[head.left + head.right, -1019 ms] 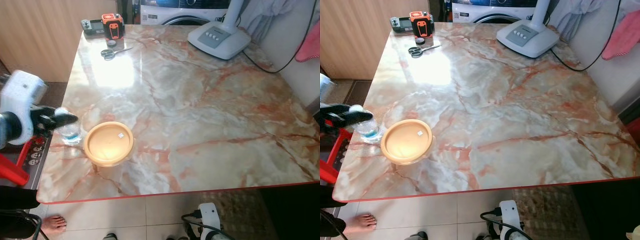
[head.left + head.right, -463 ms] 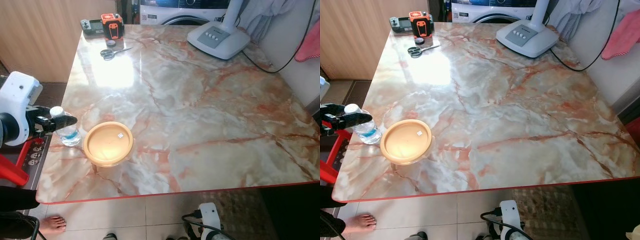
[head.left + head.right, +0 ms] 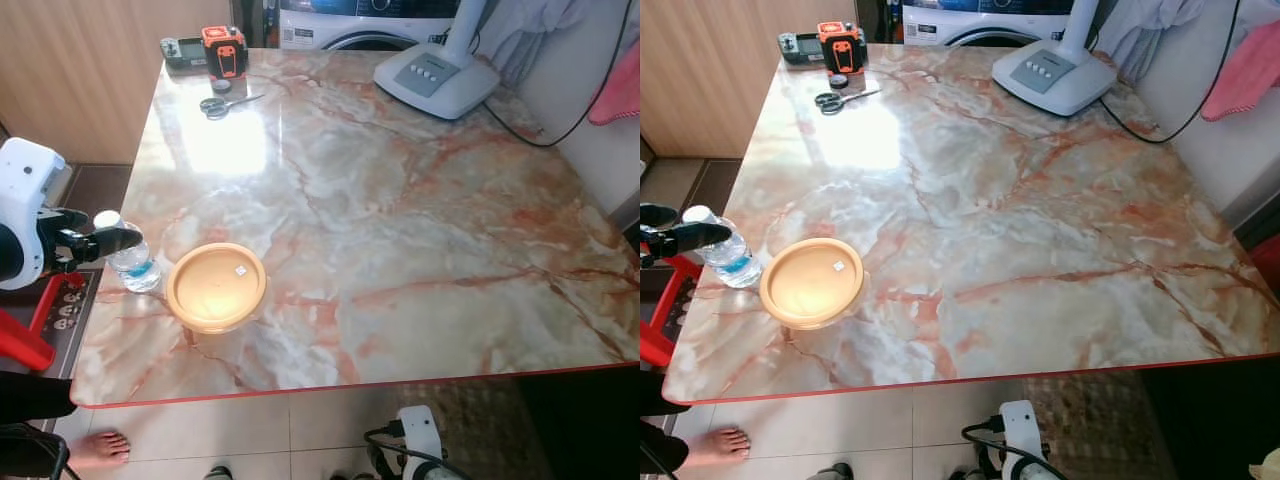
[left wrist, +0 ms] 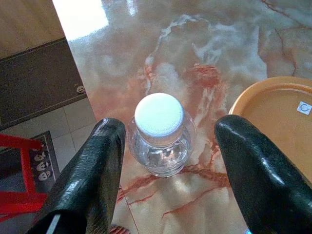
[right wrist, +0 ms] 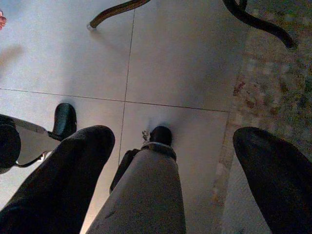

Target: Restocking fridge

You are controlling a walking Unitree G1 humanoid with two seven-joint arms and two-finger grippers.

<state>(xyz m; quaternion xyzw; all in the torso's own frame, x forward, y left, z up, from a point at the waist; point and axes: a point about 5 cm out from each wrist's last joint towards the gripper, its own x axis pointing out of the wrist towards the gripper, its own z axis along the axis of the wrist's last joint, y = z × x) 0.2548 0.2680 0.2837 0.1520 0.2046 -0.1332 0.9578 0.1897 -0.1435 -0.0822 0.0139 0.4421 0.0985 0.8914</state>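
At the far left edge of the marble surface (image 3: 400,200), the left hand (image 3: 105,242) hovers over a small water bottle (image 3: 130,262), its two black fingers (image 4: 92,170) spread wide on either side of the white cap (image 4: 159,117) without touching it. The bottle stands upright near the surface's left rim, just beside a round orange lidded container (image 3: 216,287). Further back lie scissors (image 3: 225,104) and an orange-and-black device (image 3: 225,50); toward the right stands a fan base (image 3: 438,80) with its cable. The right hand (image 5: 161,180) hangs idle over the tiled floor (image 5: 180,63), fingers apart and empty. Restocking looks barely begun: nothing is gripped yet, and both bottle and container seemingly await carrying to the fridge.
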